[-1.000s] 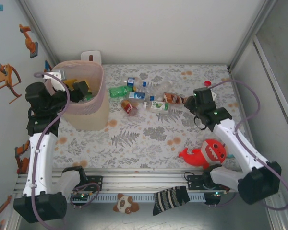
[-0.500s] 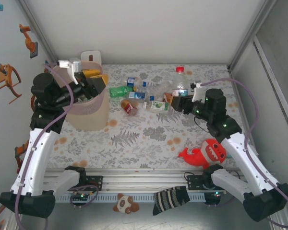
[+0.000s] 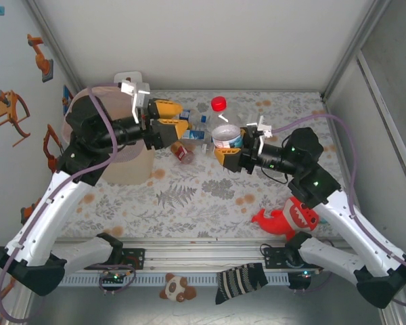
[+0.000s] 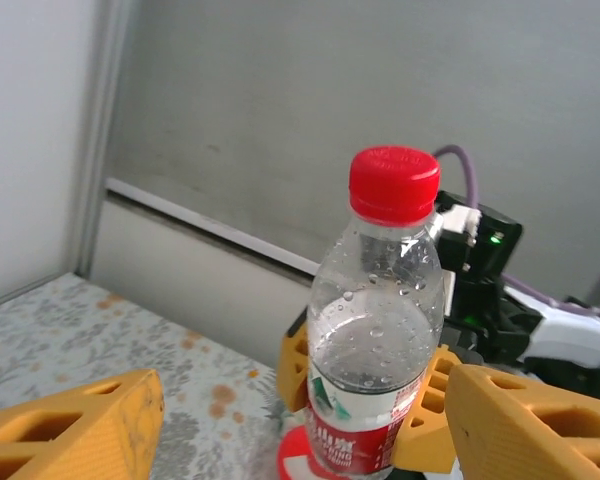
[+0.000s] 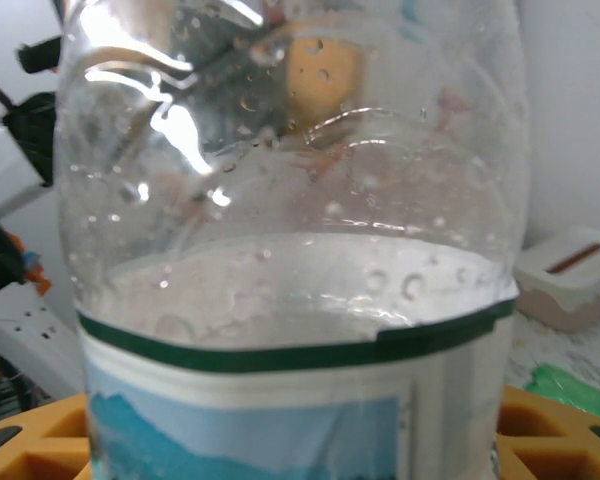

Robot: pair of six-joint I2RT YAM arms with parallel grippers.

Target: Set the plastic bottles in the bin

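Hold the bottle (image 3: 225, 132) upright, clamped in the right gripper (image 3: 227, 147); ease the wide-open left gripper (image 3: 172, 118) around its middle before releasing.

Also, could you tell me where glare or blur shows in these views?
Right wrist: the bottle sits very close and soft, with white glare streaks upper left. Left wrist: the bottle is sharp, droplets clear; the near yellow fingers are fairly sharp too. Top external: even light, no strong glare.
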